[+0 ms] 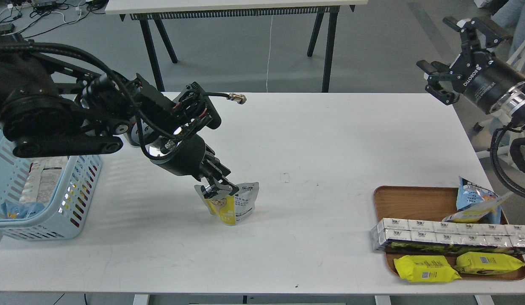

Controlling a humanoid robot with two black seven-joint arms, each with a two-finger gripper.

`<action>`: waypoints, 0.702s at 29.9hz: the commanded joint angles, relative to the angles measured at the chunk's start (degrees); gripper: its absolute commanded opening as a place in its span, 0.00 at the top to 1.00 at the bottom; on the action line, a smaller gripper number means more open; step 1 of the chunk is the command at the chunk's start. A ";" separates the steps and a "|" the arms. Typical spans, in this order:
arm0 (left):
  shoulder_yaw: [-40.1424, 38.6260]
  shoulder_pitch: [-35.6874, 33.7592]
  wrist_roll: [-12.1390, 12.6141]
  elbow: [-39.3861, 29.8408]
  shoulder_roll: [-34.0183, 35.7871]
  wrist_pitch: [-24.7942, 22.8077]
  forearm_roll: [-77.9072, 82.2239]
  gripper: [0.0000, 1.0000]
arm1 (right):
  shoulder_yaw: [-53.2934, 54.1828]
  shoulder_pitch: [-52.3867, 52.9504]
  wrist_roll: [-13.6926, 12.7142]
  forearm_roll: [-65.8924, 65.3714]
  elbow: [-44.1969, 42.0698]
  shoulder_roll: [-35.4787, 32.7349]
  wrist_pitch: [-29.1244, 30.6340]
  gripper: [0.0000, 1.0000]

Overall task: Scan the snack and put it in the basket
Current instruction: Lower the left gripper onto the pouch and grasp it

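The snack (237,207), a small pouch with a white-grey top and a yellow lower part, stands on the white table (330,140) a little left of the middle. My left gripper (220,189) reaches down from the left, its two fingers shut on the pouch's upper left edge and hiding part of it. The pouch's base rests on the table. The light blue basket (82,199) stands at the table's left edge, partly behind my left arm, with packs inside. My right gripper (451,53) is open and empty, raised above the table's far right corner.
A brown wooden tray (410,201) at the front right holds a row of white boxes (448,235), two flat yellow packs (425,267) and a blue-and-yellow bag (476,203). A second table with black legs (328,51) stands behind.
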 commanded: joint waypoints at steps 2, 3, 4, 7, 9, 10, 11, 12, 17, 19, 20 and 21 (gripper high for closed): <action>0.26 0.01 0.33 -0.15 0.25 1.72 0.09 0.51 | 0.12 0.08 0.00 0.00 0.01 0.00 0.00 0.04; 0.44 0.01 0.24 -0.33 0.43 1.72 0.17 0.51 | 0.12 0.08 0.00 0.00 0.27 0.00 0.00 0.04; 1.05 0.10 0.41 -0.42 0.08 1.81 0.17 0.51 | 0.12 0.08 0.00 0.00 0.53 -0.08 -0.18 0.04; 1.76 0.01 0.42 -0.42 -0.19 1.98 0.17 0.51 | 0.12 -0.36 0.00 0.00 1.06 -0.17 -0.79 0.04; 1.67 0.01 0.24 -0.59 -0.19 1.98 0.35 0.51 | 0.12 -0.45 0.00 0.00 1.15 -0.35 -0.79 0.04; 1.67 0.01 0.15 -0.94 -0.10 1.98 0.44 0.51 | 0.12 -0.36 0.00 0.00 1.15 -0.52 -0.79 0.04; 1.76 0.10 0.15 -1.64 -0.19 1.98 0.44 0.51 | 0.12 -0.36 0.00 0.00 1.24 -0.70 -0.79 0.04; 1.76 0.10 0.15 -2.43 -0.10 1.98 0.44 0.51 | 0.12 -0.36 0.00 0.00 1.24 -0.87 -0.79 0.04; 1.67 0.10 0.06 -3.14 -0.28 2.07 0.70 0.67 | 0.12 -0.71 0.00 0.17 1.94 -2.80 -0.79 0.04; 1.84 0.01 0.06 -3.23 -0.19 1.99 1.31 0.75 | 0.12 -1.15 0.00 0.17 2.20 -3.25 -0.79 0.04; 1.93 0.01 0.06 -3.32 -0.10 1.98 1.66 0.77 | 0.12 -1.41 0.00 0.17 2.38 -3.25 -0.79 0.04; 1.93 0.01 0.06 -3.32 -0.10 1.90 1.84 0.78 | 0.12 -1.76 0.00 0.17 2.38 -3.33 -0.79 0.04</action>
